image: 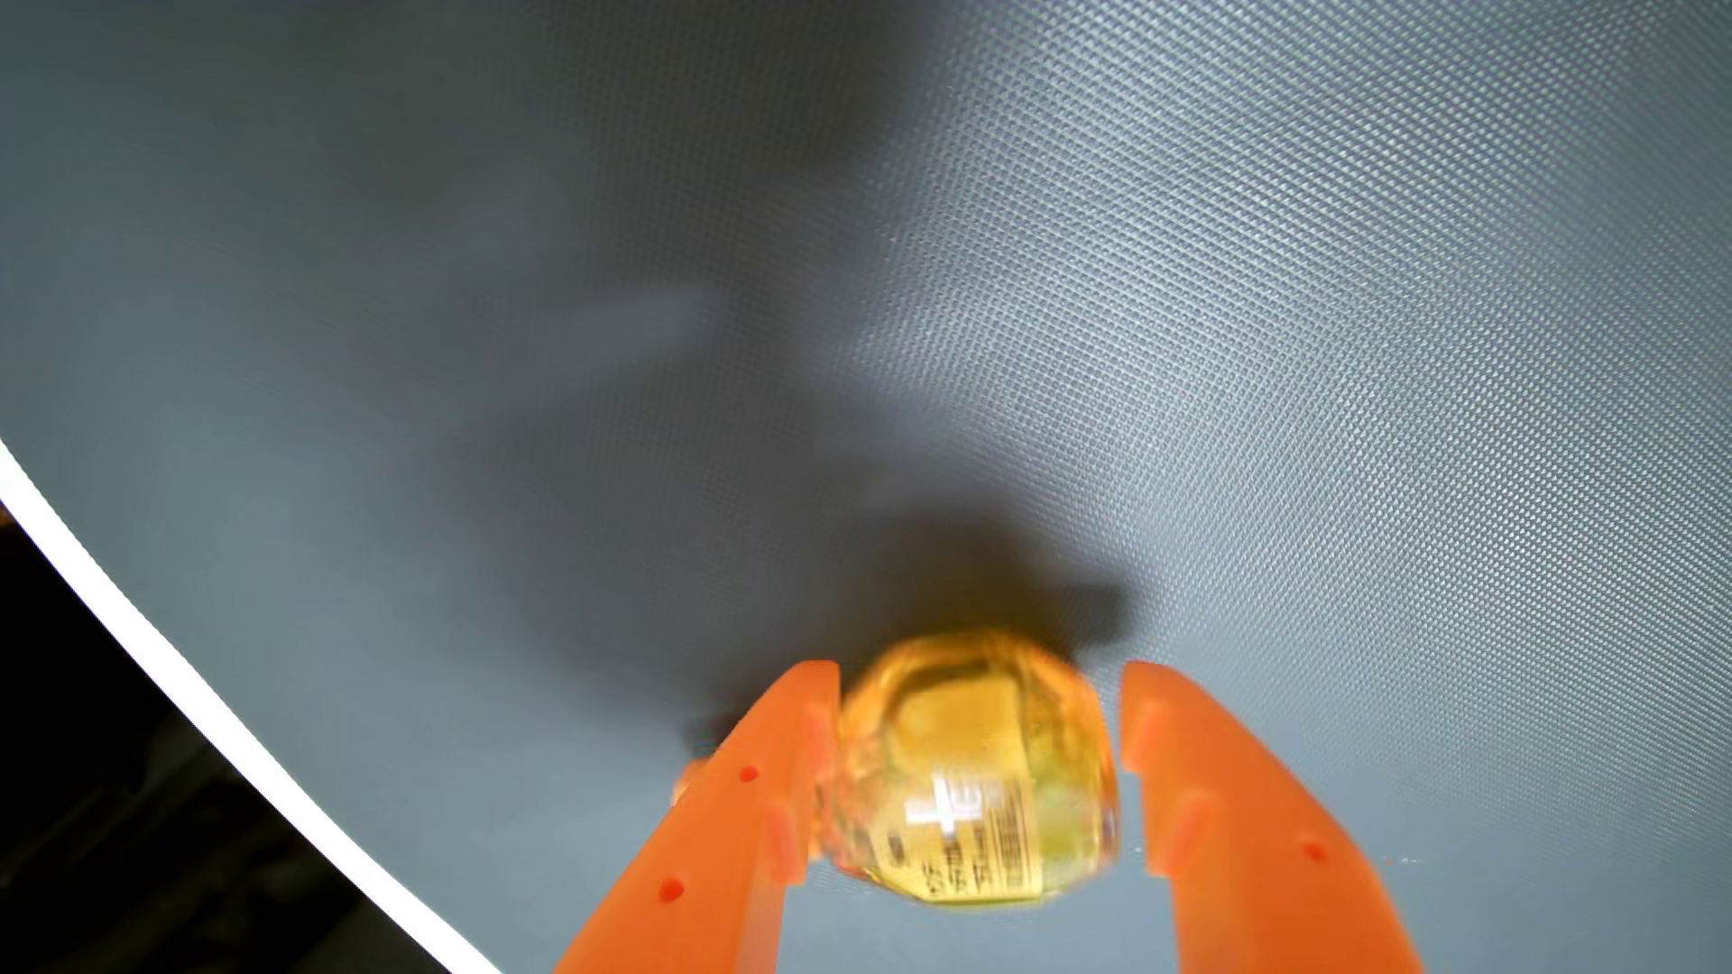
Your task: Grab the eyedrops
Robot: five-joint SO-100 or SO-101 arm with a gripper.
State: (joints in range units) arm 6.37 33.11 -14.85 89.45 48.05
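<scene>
Eyedrops [975,768] sit low in the wrist view, between the two orange fingers [750,805] of the gripper [979,712]. The bottle is small, rounded and amber-yellow, see-through, with a paler yellow block showing inside it. A label with dark bar-like print and a white mark runs across its lower face; the print is too blurred to read. The bottle itself is slightly smeared.

The left finger looks pressed against the bottle's side. The right finger stands just beside it, with a thin strip of mat showing between them. The jaws are therefore parted around the bottle, not clamped on it.

The bottle rests on a grey mat [1312,328] with a fine woven texture, and a dark shadow spreads from it up and to the left. The mat stretches bare above and to both sides of the gripper, sharpest on the right and soft on the left.

A white edge [187,693] curves across the lower left corner, well apart from the bottle. Beyond that edge lies a dark area [84,796] whose contents cannot be made out.
</scene>
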